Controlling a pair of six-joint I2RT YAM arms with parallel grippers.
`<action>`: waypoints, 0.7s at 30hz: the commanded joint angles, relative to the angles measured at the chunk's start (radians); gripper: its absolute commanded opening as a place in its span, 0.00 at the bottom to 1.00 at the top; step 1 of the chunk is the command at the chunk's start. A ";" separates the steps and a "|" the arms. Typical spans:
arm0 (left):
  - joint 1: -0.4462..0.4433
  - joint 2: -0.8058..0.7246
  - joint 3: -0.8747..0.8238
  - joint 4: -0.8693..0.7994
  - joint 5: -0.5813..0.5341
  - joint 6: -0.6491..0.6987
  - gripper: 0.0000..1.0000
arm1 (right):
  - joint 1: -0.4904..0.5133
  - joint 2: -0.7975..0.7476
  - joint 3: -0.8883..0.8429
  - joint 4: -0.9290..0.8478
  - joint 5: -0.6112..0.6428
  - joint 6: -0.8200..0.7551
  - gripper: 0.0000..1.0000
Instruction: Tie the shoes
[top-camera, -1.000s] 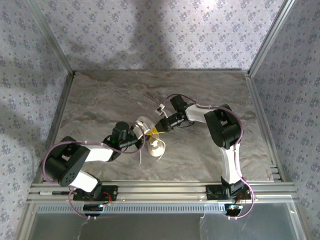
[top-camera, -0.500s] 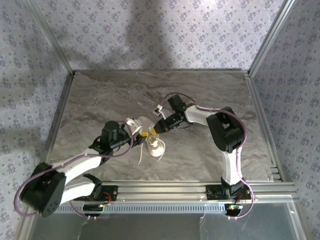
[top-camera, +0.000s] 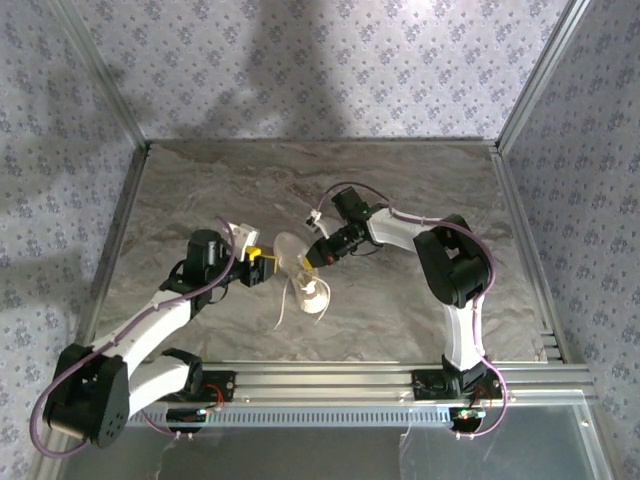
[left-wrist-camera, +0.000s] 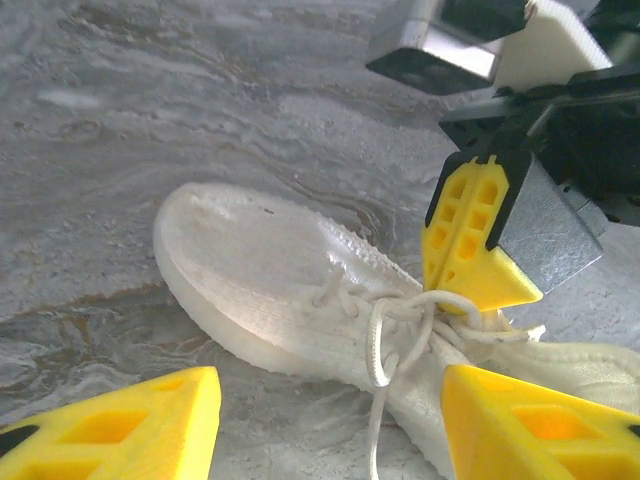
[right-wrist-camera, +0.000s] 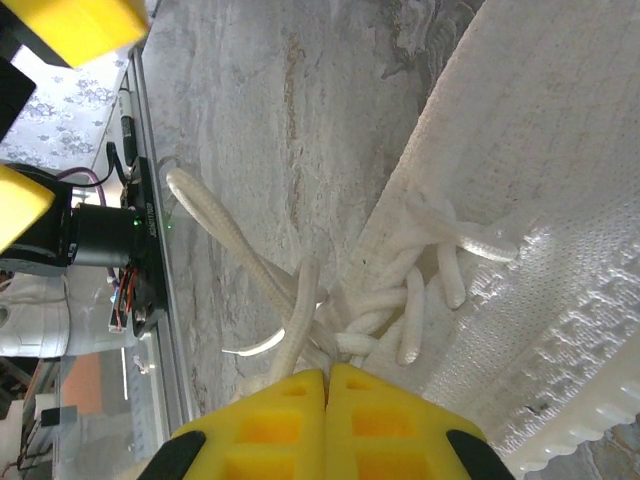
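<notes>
The small white sneaker (top-camera: 312, 293) lies on the marble table, seen closer in the left wrist view as the shoe (left-wrist-camera: 260, 285). My right gripper (top-camera: 311, 260) is shut at the shoe's knot, its fingertips (right-wrist-camera: 327, 373) pinched together on a strand of the white laces (right-wrist-camera: 300, 300). In the left wrist view a lace loop (left-wrist-camera: 383, 335) curls round that yellow tip. My left gripper (top-camera: 262, 266) hovers just left of the shoe, open, its fingertips (left-wrist-camera: 330, 388) wide apart and holding nothing. One loose lace end (top-camera: 283, 305) trails toward the near edge.
Bare marble tabletop (top-camera: 200, 190) surrounds the shoe. Aluminium frame rails (top-camera: 330, 380) run along the near edge and patterned walls close in the other sides. Only the right gripper stands over the shoe.
My left arm has swung back to the left, drawing its open gripper off the shoe. The right gripper has stayed pinched at the laces, shifting only slightly.
</notes>
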 joint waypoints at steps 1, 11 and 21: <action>-0.010 0.034 0.026 0.049 0.049 -0.029 0.62 | 0.005 -0.016 0.028 -0.063 0.018 -0.043 0.00; -0.046 0.252 0.111 0.136 0.087 -0.030 0.56 | 0.006 0.009 0.094 -0.156 0.036 -0.092 0.00; -0.135 0.206 0.132 0.017 0.028 0.028 0.02 | 0.011 0.047 0.194 -0.292 0.107 -0.162 0.00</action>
